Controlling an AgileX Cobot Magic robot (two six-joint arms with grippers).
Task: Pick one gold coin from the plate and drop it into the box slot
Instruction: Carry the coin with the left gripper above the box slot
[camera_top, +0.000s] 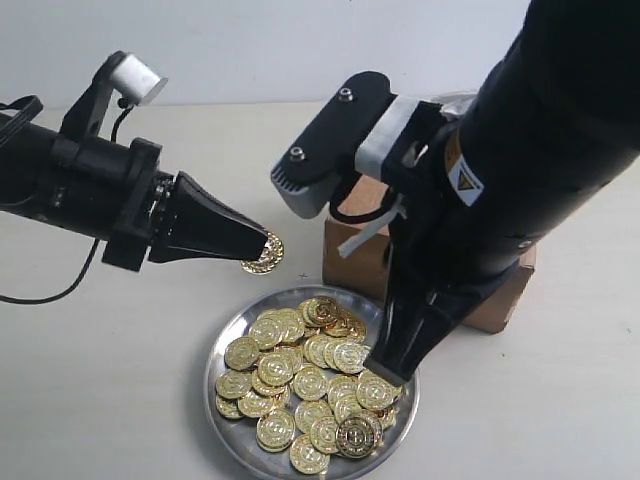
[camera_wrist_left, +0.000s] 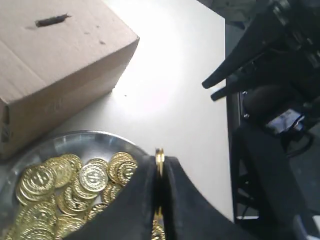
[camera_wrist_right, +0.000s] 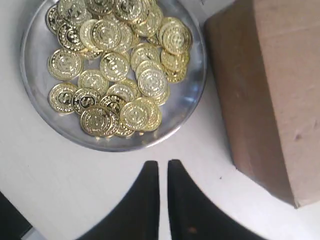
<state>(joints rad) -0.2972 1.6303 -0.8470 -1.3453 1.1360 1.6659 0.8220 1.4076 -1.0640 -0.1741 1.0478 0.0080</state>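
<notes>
Just one coin (camera_top: 266, 254), left gripper (camera_top: 256, 245)

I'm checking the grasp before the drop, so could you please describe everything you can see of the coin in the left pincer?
The coin is a round, shiny gold-coloured disc with a patterned face. The left pincer is shut on it, black fingertips pressing both faces, part of it sticking out past the tips. It hangs in the air near the plate, touching nothing else, short of the box.
</notes>
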